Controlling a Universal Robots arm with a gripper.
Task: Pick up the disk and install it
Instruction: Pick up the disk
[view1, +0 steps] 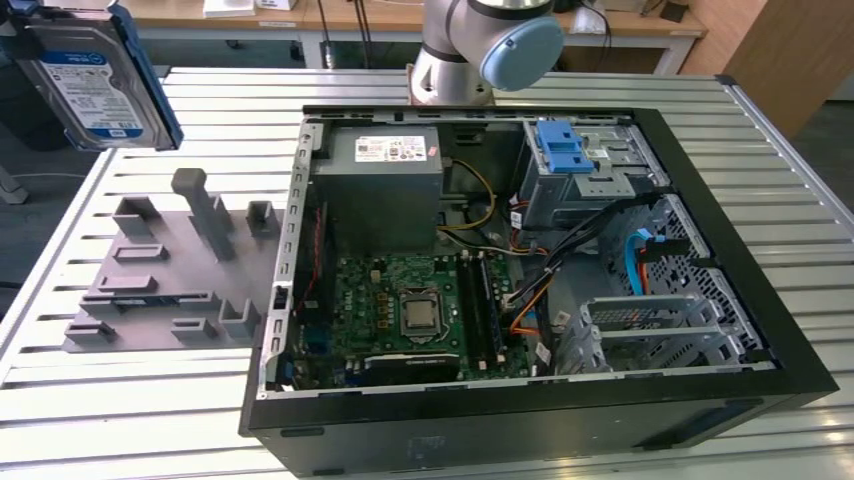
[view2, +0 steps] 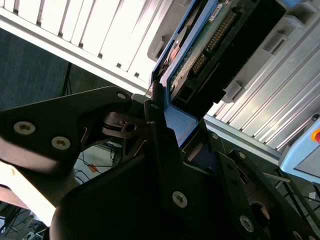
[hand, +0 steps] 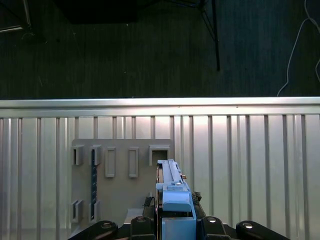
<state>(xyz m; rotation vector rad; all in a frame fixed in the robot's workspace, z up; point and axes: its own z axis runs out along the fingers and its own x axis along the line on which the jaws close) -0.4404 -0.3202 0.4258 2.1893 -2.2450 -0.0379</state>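
Gripper (view2: 175, 120) pinching the disk (view2: 210, 45) by its blue frame, black fingers (view2: 159, 135) pressed on either side of the frame edge in the second wrist view. In the first wrist view the gripper (hand: 175, 222) holds the disk (hand: 172, 190) edge-on, blue frame toward the camera.

Disk (view1: 94, 70) is up in the air at the exterior view's upper left, roughly upright, white-and-blue label facing the camera, touching nothing else, well apart from the computer case (view1: 534, 415).

Grey fixture plate (view1: 160, 270) with upright slots and posts lies on the slatted metal table (view1: 134, 400), just beside the case on the exterior view's left; same plate (hand: 120, 200) shows beyond the held disk in the first wrist view.

Case lies on its side, open. Inside: grey power supply box (view1: 387, 185), green motherboard (view1: 414, 300), blue ribbed latch (view1: 563, 148) on the metal drive cage, loose cables near it. Robot arm base (view1: 481, 45) stands behind the case.
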